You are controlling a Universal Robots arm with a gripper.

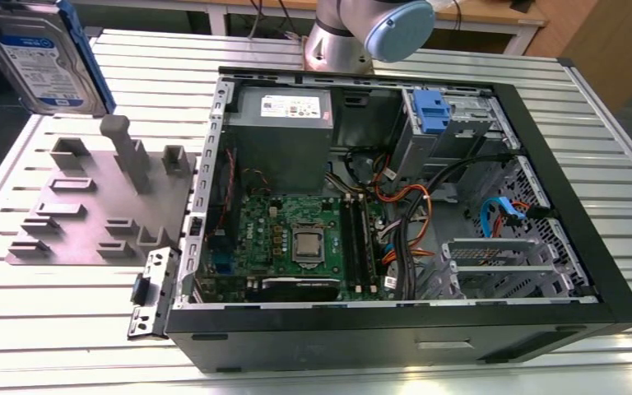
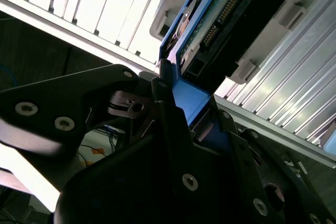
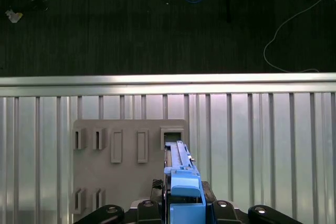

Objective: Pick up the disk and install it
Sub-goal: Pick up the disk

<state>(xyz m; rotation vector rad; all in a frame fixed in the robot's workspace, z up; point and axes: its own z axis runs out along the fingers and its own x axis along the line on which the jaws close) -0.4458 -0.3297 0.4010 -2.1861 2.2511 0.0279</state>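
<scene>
At the exterior view's left, the flat rectangular silver-metal disk (image 1: 47, 58) with a white-and-blue label and blue plastic rails hangs in the air over the far corner of the ribbed aluminium desk (image 1: 53, 329), label side facing the camera. In both wrist views the black tool (image 2: 191, 106) is pressed together on the disk's blue rail, one of its fingers (image 2: 164, 95) lying flat against each side. In the second wrist view the disk's green circuit board (image 2: 220, 9) faces the lens. In the first wrist view the disk (image 3: 181, 174) points away from the tool (image 3: 184, 205) toward a square socket in the grey moulded fixture plate (image 3: 126, 182); whether they touch cannot be told. That fixture plate (image 1: 85, 218), with slots and upright pegs, lies on the desk just beside the open black computer case (image 1: 404, 325). Inside the case sit a grey metal power supply box (image 1: 277, 115) with a small white sticker, a green motherboard (image 1: 294, 239) and, further right, a blue plastic latch piece (image 1: 431, 111) at the drive bay. The silver arm (image 1: 344, 37) stands behind the case.
</scene>
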